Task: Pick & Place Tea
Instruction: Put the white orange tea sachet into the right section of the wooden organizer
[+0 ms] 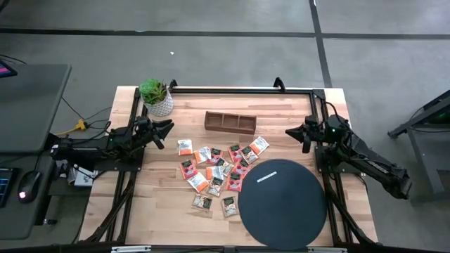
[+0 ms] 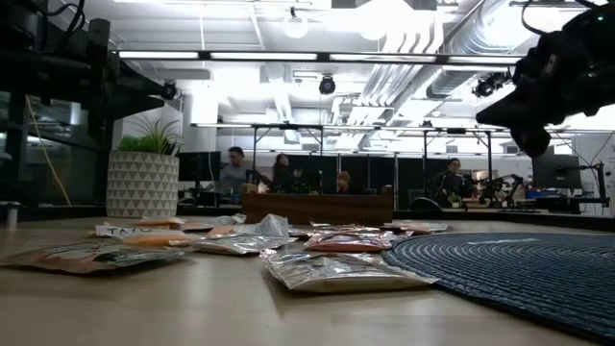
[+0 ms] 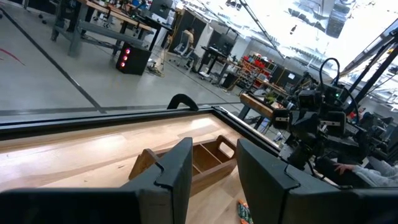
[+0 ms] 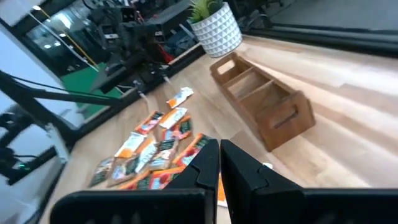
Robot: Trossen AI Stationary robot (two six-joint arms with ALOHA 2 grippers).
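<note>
Here the tea sachets point(image 1: 216, 174) lie loose in a scattered heap at the centre of the worktop point(image 1: 155, 211), orange, red, dark green and silvery white, some overlapping, none held. From the heap, the wooden three-compartment tray point(image 1: 230, 122) stands at twelve o'clock, apart from the sachets and with nothing visible in its compartments. The round black disc point(image 1: 283, 202) lies at four o'clock, its rim touching or just beside the nearest sachets. A potted plant in a white patterned pot point(image 1: 157, 98) stands at ten o'clock, near the worktop's far left corner.

The left pincer point(image 1: 167, 133) hovers at ten o'clock from the heap, above the worktop's left edge, its arm stretched in low from the left; its fingers point(image 3: 180, 171) stand partly apart and grip nothing. The right pincer point(image 1: 294, 132) hangs at two o'clock, above the right side of the worktop, its arm folded back toward the right edge; its fingers point(image 4: 206, 163) are closed together on nothing.

Nothing lies between either pincer and the sachets. Beyond the worktop, people sit at desks in the room.
</note>
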